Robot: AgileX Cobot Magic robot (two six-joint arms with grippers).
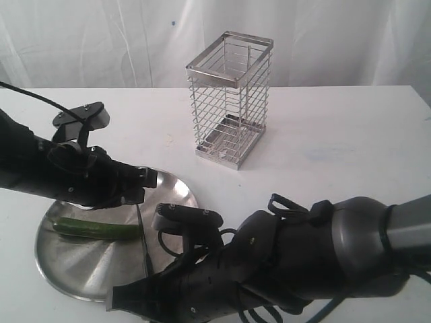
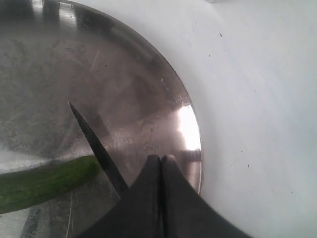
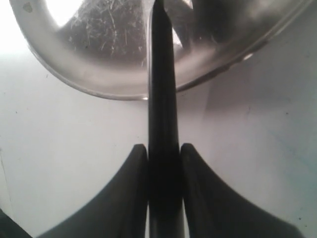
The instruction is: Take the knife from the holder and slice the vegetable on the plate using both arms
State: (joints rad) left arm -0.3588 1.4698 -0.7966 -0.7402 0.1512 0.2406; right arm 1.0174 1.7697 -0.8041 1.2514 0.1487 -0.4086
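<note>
The dark green vegetable (image 1: 94,229) lies across the steel plate (image 1: 77,269), its blunt end (image 2: 47,179) touching the knife blade (image 2: 96,146). The blade (image 1: 143,242) stands edge-down over the plate, reaching from the plate's front rim past the vegetable's right end. My right gripper (image 1: 138,289) is at the plate's front edge, shut on the black knife handle (image 3: 163,148). My left gripper (image 2: 161,158) hovers over the right part of the plate (image 2: 124,84), beside the vegetable's end, shut with nothing between its fingers. The wire holder (image 1: 230,101) stands empty at the back.
The white table runs around the plate, with its right edge at the far right. A white curtain hangs behind. The bulky right arm (image 1: 323,256) fills the lower right; the left arm (image 1: 54,168) covers the plate's back rim.
</note>
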